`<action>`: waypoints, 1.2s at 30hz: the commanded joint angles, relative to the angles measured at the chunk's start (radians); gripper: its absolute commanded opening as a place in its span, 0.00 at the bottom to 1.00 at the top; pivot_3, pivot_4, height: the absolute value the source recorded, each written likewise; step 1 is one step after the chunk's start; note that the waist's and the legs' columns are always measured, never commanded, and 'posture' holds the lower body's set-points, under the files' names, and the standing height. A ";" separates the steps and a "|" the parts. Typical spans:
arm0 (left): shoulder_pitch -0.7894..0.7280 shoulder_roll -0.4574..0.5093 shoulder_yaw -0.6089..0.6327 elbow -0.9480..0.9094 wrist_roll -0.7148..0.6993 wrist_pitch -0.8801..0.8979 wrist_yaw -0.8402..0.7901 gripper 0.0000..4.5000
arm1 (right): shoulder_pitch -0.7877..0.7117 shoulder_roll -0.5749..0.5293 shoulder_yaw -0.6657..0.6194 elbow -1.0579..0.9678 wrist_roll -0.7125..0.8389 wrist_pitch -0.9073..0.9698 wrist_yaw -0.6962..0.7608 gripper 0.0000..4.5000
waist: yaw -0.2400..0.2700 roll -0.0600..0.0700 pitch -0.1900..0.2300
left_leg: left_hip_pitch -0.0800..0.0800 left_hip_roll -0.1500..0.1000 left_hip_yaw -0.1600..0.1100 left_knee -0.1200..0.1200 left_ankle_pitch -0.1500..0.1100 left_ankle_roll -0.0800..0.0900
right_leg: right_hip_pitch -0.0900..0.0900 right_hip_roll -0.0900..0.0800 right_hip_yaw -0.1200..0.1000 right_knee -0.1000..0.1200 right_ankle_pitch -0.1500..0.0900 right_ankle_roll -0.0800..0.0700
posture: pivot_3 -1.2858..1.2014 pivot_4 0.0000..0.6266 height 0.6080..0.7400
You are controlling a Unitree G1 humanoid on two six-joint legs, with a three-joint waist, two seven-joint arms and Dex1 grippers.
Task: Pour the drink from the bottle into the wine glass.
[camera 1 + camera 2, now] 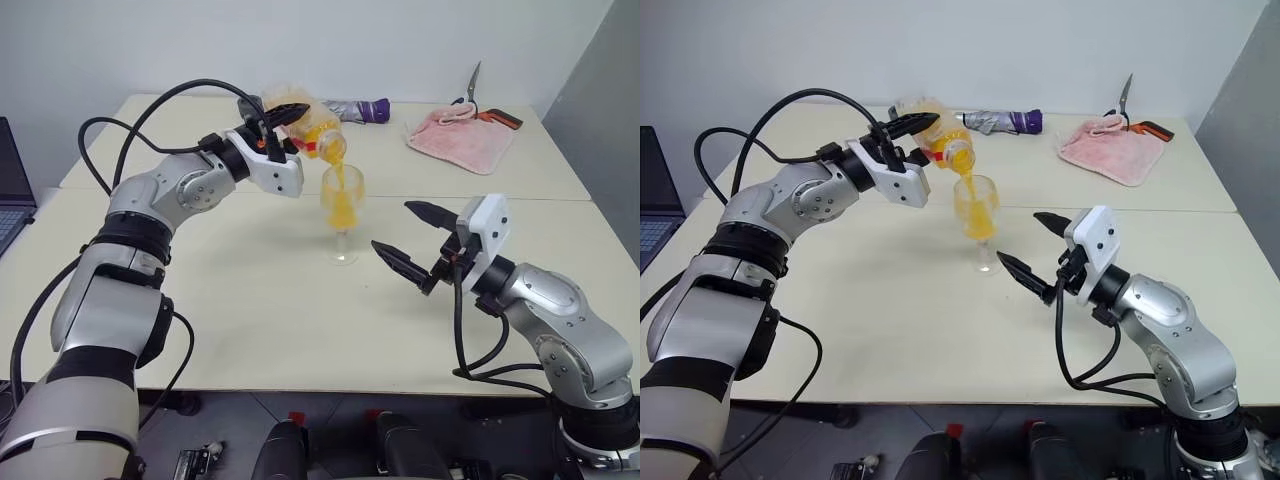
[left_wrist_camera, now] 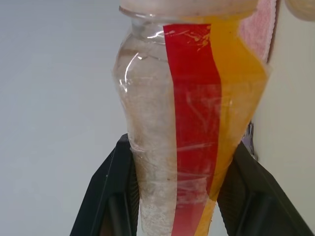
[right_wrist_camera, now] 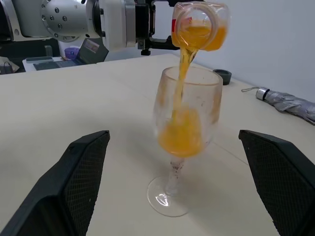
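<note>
Item: small clear plastic bottle [image 1: 312, 127] with squarish body and a red vertical label strip, uncapped, tipped mouth-down above the glass. Part-filled with translucent orange-yellow drink [image 3: 183, 132], which runs in a thin stream from the bottle's mouth into the bowl below.

Item: clear stemmed wine glass [image 1: 342, 215], tulip bowl, thin stem, round foot. Upright on the table near its middle, directly under the bottle's mouth. Bowl roughly half full of the orange drink; inner wall smeared with it.

Item: left gripper [image 1: 283, 128], black fingers clamped on the bottle's body, one finger on each side as the left wrist view shows.

Item: right gripper [image 1: 408, 240], fingers spread wide, holding nothing. It hovers just right of the glass, apart from it, at about bowl height.

Item: cream-coloured table [image 1: 250, 330], two tops butted together with a seam running across behind the glass. Bare surface lies all round the glass foot, and the whole near half up to the front edge is free.

Item: pink folded cloth [image 1: 461, 134] at the far right, with scissors [image 1: 478, 100] at its far edge.

Item: folded grey and purple umbrella [image 1: 355, 110] along the far edge, behind the bottle.

Item: laptop [image 1: 12, 190] at the left border.
</note>
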 commanded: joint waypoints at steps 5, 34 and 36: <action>-0.054 0.023 -0.008 -0.002 0.003 0.004 0.041 0.38 | 0.012 0.012 -0.053 -0.043 0.045 -0.015 0.000 1.00 | 0.000 0.000 0.000 | 0.000 0.000 0.000 0.000 0.000 0.000 | 0.000 0.000 0.000 0.000 0.000 0.000 | 0.52 0.24 1.00; -0.060 0.024 -0.015 0.011 0.012 0.013 0.064 0.38 | 0.028 -0.005 -0.046 -0.066 0.100 -0.004 0.000 1.00 | 0.000 0.000 0.000 | 0.000 0.000 0.000 0.000 0.000 0.000 | 0.000 0.000 0.000 0.001 0.000 0.000 | 0.52 0.24 1.00; -0.057 0.017 -0.009 0.014 -0.005 0.012 0.048 0.38 | 0.029 -0.004 -0.045 -0.067 0.100 -0.003 0.000 1.00 | 0.000 0.000 0.000 | 0.000 0.000 0.000 0.000 0.000 0.000 | 0.000 0.000 0.000 0.001 0.000 0.000 | 0.52 0.24 1.00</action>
